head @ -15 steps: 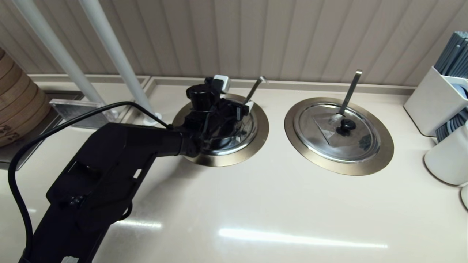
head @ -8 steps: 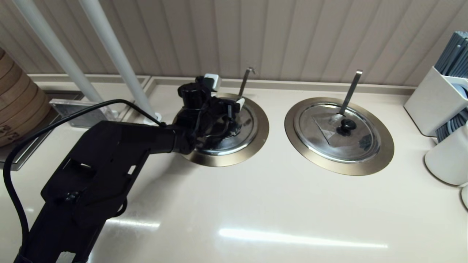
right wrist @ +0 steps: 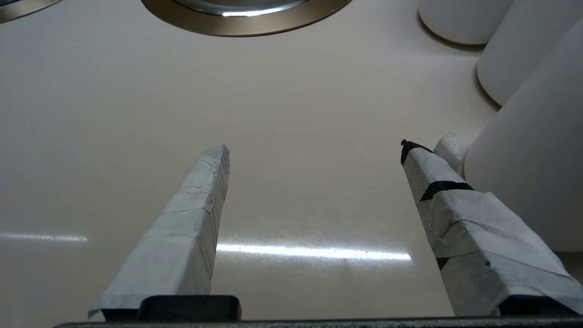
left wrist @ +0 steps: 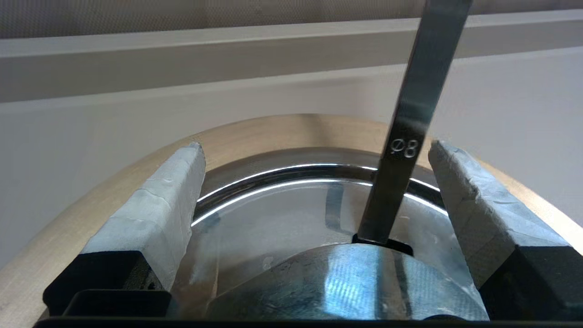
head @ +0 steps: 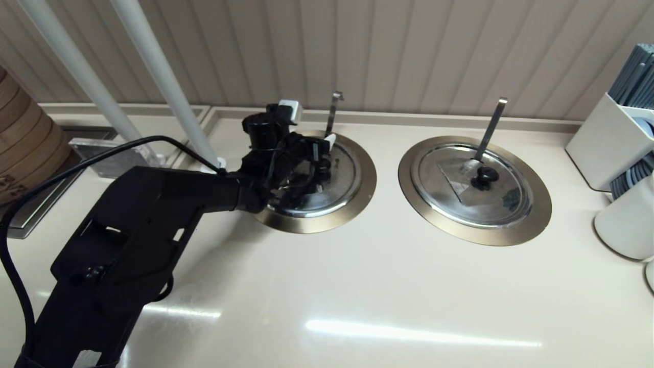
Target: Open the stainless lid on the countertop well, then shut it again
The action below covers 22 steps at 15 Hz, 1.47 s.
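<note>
On the left countertop well [head: 357, 197], shiny stainless lid [head: 334, 186] sits flat w/ ladle handle [head: 333, 111] now upright vs. tilted earlier, left pincer [head: 319, 153] spread over knob; right pincer [right wrist: 314, 152] spread above worktop [head: 383, 286].

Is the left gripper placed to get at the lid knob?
Probably yes: the left gripper is open over the lid, fingers either side of the centre. Only the ladle handle stands between them.

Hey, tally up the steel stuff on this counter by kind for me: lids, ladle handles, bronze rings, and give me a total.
Stainless lids: 2
Ladle handles: 2
Bronze-coloured rings: 2
Total: 6
</note>
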Tool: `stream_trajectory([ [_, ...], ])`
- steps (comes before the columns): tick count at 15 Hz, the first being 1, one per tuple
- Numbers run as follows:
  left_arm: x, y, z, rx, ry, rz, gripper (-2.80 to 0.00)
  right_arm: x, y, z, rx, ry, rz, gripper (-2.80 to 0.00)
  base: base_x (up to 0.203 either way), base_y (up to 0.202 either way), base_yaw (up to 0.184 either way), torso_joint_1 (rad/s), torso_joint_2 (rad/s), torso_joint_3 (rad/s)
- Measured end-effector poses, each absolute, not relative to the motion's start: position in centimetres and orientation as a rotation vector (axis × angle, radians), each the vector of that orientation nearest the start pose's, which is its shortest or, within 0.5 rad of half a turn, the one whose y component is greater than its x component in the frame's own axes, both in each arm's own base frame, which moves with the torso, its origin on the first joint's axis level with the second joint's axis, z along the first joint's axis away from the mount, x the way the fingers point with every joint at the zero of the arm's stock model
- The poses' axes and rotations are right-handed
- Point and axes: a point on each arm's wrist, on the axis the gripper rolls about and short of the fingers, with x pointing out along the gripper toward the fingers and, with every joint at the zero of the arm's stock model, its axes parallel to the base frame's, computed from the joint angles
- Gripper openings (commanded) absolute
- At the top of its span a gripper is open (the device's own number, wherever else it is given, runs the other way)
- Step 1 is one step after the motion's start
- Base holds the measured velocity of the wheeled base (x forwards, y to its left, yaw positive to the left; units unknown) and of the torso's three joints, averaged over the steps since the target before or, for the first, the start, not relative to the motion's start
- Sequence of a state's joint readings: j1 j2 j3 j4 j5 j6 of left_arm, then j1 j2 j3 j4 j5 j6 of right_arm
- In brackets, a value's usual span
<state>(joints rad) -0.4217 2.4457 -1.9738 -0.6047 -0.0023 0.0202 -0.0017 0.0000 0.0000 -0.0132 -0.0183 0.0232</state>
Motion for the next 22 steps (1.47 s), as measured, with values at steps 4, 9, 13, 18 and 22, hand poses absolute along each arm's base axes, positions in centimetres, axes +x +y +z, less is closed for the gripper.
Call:
stream_trajectory([
  [4,46.9,-21.7,19.7,-0.044,-0.114,-0.431,0.00,-2.3,0.0,7.7,0.023,-0.014,-0.020,0.00,0.000,0.000,0.000,0.000,0.00,0.000],
  [9,44.1,-20.8,19.3,-0.040,-0.005,-0.433,0.00,-2.3,0.0,7.7,0.023,-0.013,-0.020,0.00,0.000,0.000,0.000,0.000,0.00,0.000],
  [13,39.8,-18.0,20.7,-0.032,0.042,-0.407,0.00,-2.3,0.0,7.7,0.023,-0.013,-0.020,0.00,0.000,0.000,0.000,0.000,0.00,0.000],
  [18,33.5,-14.6,23.2,-0.046,-0.024,-0.360,-2.80,-2.3,0.0,7.7,0.023,-0.013,-0.020,0.00,0.000,0.000,0.000,0.000,0.00,0.000],
  [22,28.7,-12.3,23.6,-0.036,0.003,-0.315,-2.80,-2.3,0.0,7.7,0.023,-0.013,-0.020,0.00,0.000,0.000,0.000,0.000,0.00,0.000],
])
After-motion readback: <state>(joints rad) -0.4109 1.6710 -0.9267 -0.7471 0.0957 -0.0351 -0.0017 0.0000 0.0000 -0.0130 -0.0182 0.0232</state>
